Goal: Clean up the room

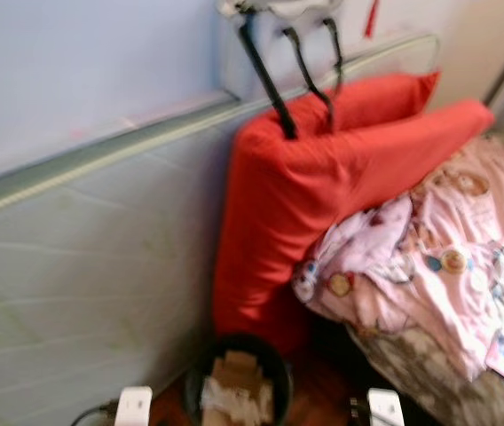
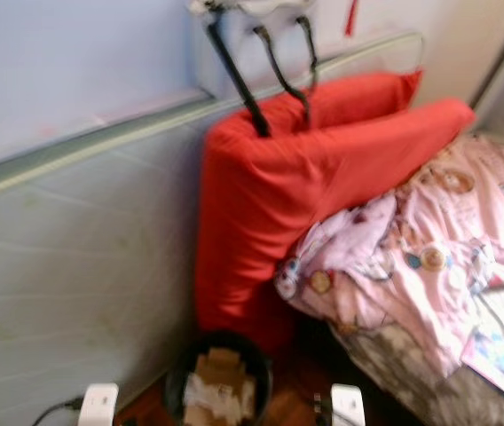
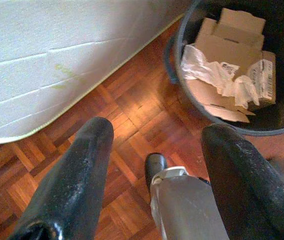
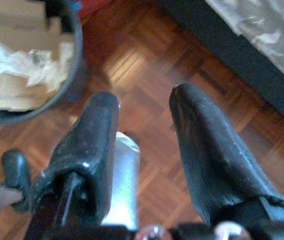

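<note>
- A pale grey quilted mattress stands on its long edge against the light wall, running from the robot's left toward the bed.
- A bed sits on the robot's right, covered by a rumpled pink duvet with cartoon prints that spills over the near corner.
- A long red cushion leans upright between the mattress and the bed, folded double.
- The floor is reddish-brown wooden parquet.
- A round black waste bin stands on the parquet just below the red cushion, near the mattress edge; it is full of flattened brown cardboard pieces and crumpled white plastic wrap.
- Black straps hang from a white object at the top, down onto the cushion.
- The left gripper hangs over the parquet just beside the bin, its two black fingers spread apart and empty.
- The right gripper hangs over the floor between bin and bed, fingers also parted, gripping nothing.
</note>
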`<state>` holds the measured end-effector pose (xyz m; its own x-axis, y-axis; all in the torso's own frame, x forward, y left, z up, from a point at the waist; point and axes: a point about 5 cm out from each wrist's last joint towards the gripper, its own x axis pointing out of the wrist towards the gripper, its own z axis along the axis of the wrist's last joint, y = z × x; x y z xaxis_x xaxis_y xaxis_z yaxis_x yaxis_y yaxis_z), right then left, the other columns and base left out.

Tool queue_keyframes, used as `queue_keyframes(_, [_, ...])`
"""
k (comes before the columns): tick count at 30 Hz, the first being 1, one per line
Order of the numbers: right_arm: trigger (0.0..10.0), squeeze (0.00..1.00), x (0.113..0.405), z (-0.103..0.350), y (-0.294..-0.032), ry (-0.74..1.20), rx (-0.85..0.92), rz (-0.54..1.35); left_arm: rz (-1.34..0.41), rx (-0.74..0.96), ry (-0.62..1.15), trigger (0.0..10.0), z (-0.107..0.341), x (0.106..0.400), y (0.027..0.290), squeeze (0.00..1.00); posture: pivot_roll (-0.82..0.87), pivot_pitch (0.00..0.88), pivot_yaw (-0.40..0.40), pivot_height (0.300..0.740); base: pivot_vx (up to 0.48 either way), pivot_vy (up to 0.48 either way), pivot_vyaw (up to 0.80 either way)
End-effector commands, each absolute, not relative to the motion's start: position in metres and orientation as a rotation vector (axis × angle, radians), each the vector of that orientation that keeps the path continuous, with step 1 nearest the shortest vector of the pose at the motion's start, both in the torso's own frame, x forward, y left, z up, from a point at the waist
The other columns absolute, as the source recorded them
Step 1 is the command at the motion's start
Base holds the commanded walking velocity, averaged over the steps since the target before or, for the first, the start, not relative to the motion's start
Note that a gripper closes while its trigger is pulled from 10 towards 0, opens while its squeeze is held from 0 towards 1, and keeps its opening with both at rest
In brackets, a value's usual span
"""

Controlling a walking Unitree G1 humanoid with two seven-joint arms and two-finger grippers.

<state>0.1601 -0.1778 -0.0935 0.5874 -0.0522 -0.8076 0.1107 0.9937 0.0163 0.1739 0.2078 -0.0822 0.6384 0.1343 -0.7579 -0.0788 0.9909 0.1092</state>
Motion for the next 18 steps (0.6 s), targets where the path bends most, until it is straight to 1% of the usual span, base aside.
queue_keyframes(1, [10.0,0.00,0.1729,-0.0834,-0.2195,0.984,0.111,-0.099,0.133,0.007,0.893,10.0,-0.0645,0.1997,0.2414,0.00,0.00,0.000,-0.059,0.740,0.000,-0.480,0.00])
queue_keyframes(12, [10.0,0.00,0.1716,-0.0839,-0.2191,0.980,0.112,-0.103,0.127,0.009,0.899,10.0,-0.0655,0.1980,0.2409,0.00,0.00,0.000,-0.054,0.740,0.000,-0.470,0.00])
queue_keyframes(13, [10.0,0.00,0.1714,-0.0841,-0.2188,0.980,0.111,-0.103,0.127,0.009,0.899,10.0,-0.0656,0.1978,0.2410,0.00,0.00,0.000,-0.053,0.740,0.000,-0.296,0.00])
queue_keyframes(18, [10.0,0.00,0.1709,-0.0844,-0.2181,0.979,0.114,-0.107,0.131,0.008,0.901,10.0,-0.0659,0.1971,0.2415,0.00,0.00,0.000,-0.049,0.740,0.000,0.000,0.00])
